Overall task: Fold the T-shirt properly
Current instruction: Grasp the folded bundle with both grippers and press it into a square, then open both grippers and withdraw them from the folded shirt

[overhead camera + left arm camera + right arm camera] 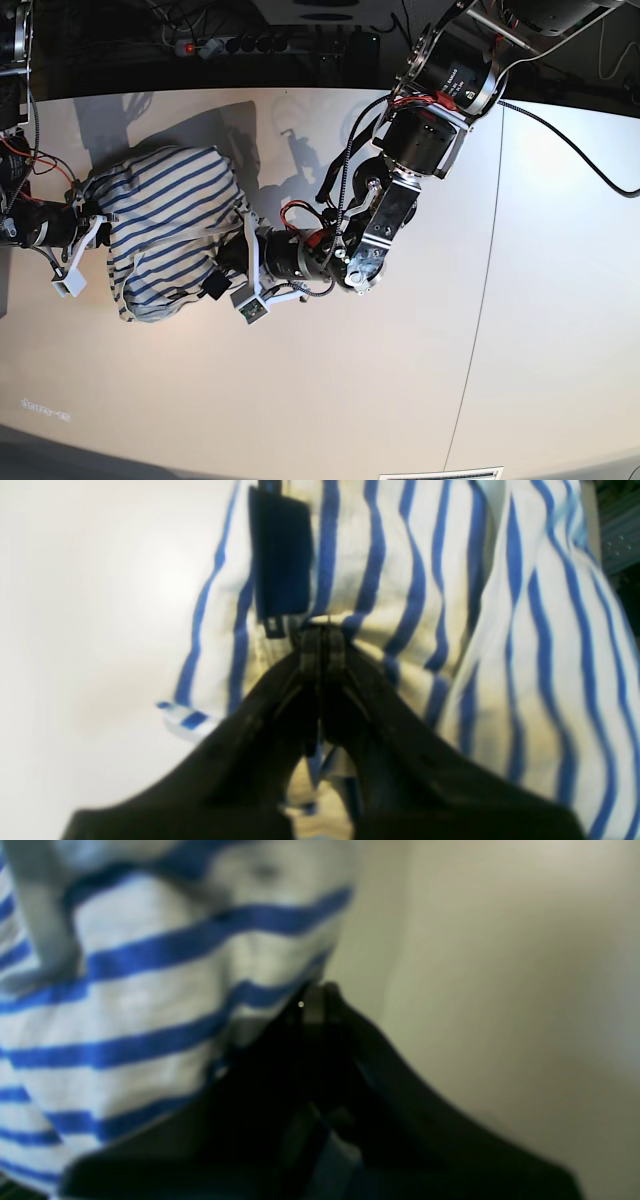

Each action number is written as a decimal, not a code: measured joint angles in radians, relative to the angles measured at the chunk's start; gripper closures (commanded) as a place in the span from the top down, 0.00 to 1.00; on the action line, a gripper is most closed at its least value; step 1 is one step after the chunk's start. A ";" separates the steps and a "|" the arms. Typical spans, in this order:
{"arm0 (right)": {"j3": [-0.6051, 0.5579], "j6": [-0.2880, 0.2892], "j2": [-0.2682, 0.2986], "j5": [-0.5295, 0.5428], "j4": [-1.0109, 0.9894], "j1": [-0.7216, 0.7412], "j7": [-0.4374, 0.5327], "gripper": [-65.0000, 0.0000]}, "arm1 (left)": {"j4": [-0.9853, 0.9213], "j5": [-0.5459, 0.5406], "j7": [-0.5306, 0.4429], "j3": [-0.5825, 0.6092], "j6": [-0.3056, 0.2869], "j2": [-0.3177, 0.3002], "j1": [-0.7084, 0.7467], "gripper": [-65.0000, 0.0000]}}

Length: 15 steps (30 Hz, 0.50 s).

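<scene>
The T-shirt (165,230), white with thin blue stripes, hangs bunched up over the table's left part, held between both arms. In the left wrist view my left gripper (324,630) is shut on a fold of the T-shirt (400,580), just right of its small dark tag (280,560). In the base view my left gripper (228,265) sits at the shirt's right edge, with the tag (213,287) just left of it. My right gripper (315,992) is shut on the edge of the striped T-shirt (125,990). The base view shows my right gripper (88,218) at the shirt's left edge.
The pale table (400,380) stretches to the right and front of the shirt. The left arm's links (400,190) reach down from the back right over the table's middle. Cables and a power strip (260,42) run along the dark back edge.
</scene>
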 measured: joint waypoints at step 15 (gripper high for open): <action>0.252 0.001 -0.097 -0.021 0.158 -0.135 -0.056 0.00 | 0.143 -0.181 0.211 -0.001 0.000 0.000 -0.028 0.02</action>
